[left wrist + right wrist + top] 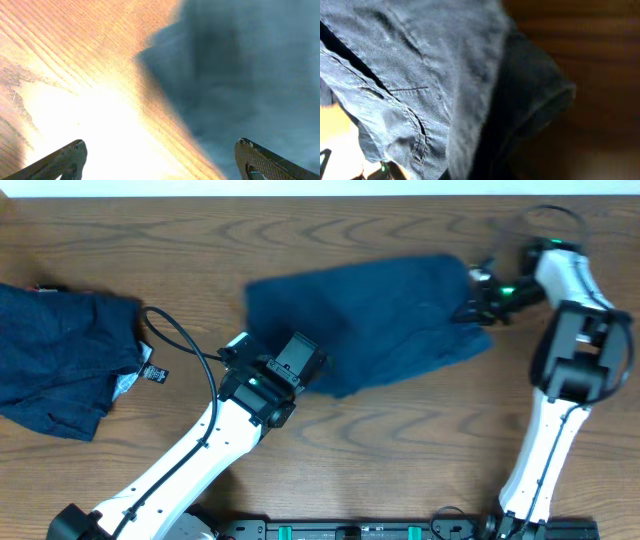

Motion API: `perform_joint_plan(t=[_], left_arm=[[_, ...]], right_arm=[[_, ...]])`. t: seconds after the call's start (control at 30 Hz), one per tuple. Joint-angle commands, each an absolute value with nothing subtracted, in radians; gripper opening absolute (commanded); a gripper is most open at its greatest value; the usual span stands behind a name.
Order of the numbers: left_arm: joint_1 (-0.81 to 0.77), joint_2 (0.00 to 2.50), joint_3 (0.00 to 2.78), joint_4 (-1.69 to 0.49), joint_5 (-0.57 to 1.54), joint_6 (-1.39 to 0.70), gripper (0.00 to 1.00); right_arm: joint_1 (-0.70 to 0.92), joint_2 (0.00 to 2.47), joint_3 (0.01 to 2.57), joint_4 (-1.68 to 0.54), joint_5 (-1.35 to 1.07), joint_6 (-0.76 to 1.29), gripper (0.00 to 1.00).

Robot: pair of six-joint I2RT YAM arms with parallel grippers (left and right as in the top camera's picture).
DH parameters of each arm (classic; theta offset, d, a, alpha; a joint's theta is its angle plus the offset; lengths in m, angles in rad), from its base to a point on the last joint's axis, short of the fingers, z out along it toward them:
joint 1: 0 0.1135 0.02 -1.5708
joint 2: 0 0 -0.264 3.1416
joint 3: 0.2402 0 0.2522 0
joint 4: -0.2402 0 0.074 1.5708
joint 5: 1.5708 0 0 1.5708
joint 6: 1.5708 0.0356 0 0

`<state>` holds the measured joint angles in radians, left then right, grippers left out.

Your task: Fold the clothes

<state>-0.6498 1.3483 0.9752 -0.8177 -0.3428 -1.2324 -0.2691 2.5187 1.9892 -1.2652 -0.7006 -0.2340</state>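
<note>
**Shorts lying between two grippers, right end pinched**

At the far left of the table (200, 240) lies a rumpled pile of shorts (60, 350), its small tags (150, 370) poking out on the right side; it is well apart from both arms.

The left gripper (312, 362) hovers over the lower left edge of the spread shorts (370, 315). Its wrist view shows the fingers (65, 159) wide apart and holding nothing, bare wood under one and blue cloth under the other; the hem runs diagonally between them.

The spread shorts lie mid-table with their long axis running left to right, one arm at each end.

At the right end, the right gripper (468, 308) is closed, and by the bunched, draping cloth filling its wrist view it appears clamped on that edge.

The next move likely turns on this line: the right end would be carried rightward, away from the left gripper; the left arm is nearer the free end and could pin it.
</note>
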Motion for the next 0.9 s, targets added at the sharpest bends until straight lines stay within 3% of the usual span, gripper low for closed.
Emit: perform_joint_plan(t=[0.0,0.33,0.87], left_arm=[[-0.646,1.352,0.995,-0.820,-0.348,-1.222,0.95],[-0.646,1.352,0.995,-0.756,-0.348,-1.170,0.95],[-0.646,1.352,0.995,-0.738,-0.348,-1.136,0.95]], right_arm=[[-0.336,2.547,1.978,-1.248,-0.466,-0.209,0.02],[-0.356,2.417,1.978,-1.253,-0.448,-0.234,0.01],[-0.260,1.873,1.979,-1.346,-0.452,-0.176,0.01]])
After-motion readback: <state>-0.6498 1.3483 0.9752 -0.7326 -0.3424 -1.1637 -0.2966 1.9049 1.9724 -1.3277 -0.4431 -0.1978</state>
